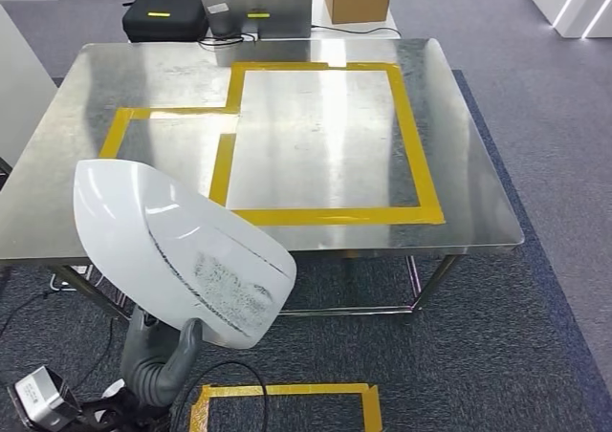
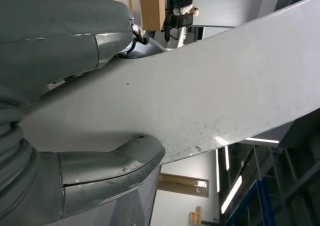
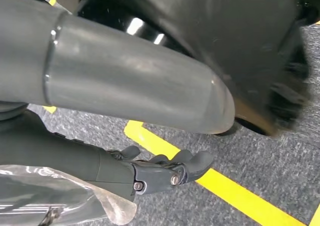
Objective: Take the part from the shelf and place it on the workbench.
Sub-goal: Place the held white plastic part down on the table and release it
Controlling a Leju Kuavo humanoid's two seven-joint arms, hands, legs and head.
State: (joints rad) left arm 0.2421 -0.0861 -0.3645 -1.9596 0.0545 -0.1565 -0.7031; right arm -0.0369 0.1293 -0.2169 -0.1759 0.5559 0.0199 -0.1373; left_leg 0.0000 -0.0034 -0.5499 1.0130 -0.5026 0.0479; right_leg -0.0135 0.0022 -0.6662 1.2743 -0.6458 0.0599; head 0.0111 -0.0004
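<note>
I am gripping the smooth, curved white part point(image 1: 181, 250) (scuffed grey along one edge) in my left hand point(image 1: 155, 365), holding it above the steel workbench's point(image 1: 462, 203) near-left corner; my right hand point(image 3: 166, 171) is hanging empty, fingers loosely extended.

We see a steel workbench point(image 1: 86, 97) marked with yellow tape outlines point(image 1: 415, 155) standing on grey carpet point(image 1: 505, 336), which bears a yellow tape rectangle point(image 1: 289, 391) too.

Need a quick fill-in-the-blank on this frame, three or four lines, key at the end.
1. The white part is held by the robot's ____ hand.
2. The tape on the steel workbench is ____ in colour.
3. The part is not yet on the ____.
4. The right hand hangs over grey ____.

Key: left; yellow; workbench; carpet
</note>
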